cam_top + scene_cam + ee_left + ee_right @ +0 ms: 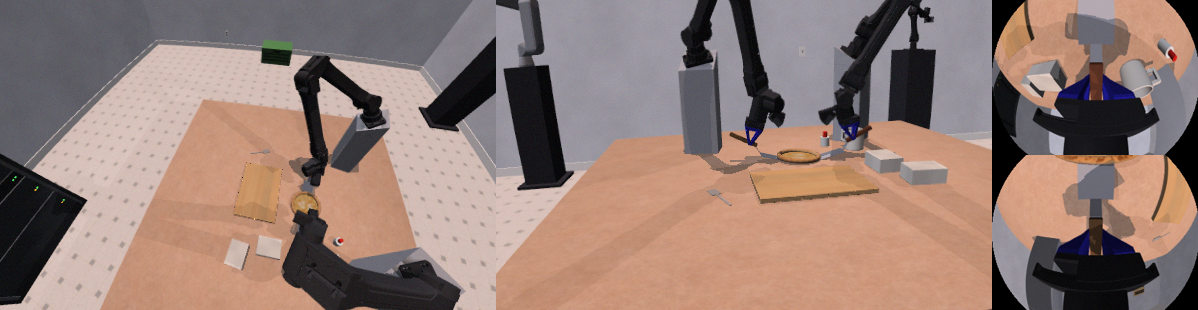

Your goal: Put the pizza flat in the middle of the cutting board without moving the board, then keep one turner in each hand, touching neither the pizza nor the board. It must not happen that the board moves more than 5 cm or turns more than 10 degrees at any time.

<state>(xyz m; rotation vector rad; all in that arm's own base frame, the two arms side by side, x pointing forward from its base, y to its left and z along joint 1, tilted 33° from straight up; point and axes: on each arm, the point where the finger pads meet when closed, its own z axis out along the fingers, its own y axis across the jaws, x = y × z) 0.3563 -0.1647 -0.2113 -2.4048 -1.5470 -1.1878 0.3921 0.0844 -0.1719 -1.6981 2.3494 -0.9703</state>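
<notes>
The pizza (pixel 305 204) (pixel 798 156) (pixel 1096 160) is flat between the two turner blades, off the cutting board (pixel 258 192) (pixel 816 185) (pixel 1017 31) (pixel 1180 189). Whether it rests on the table or slightly above cannot be told. My left gripper (pixel 852 138) (pixel 1096 77) is shut on the brown handle of one turner (pixel 832 154) (pixel 1096 29); its blade points to the pizza's rim. My right gripper (pixel 752 143) (pixel 1096 236) is shut on the other turner's handle; that turner (pixel 308 186) (pixel 767 156) (pixel 1096 183) has its blade edge at or under the rim. Exact contact is hidden.
Two pale blocks (pixel 237 254) (pixel 269 247) and a grey mug (pixel 854 142) (pixel 1135 77) stand on the left arm's side. A red-topped bottle (pixel 339 241) (pixel 824 139) (pixel 1166 49) stands behind the pizza. A small fork-like utensil (pixel 264 151) (pixel 716 193) lies beside the board.
</notes>
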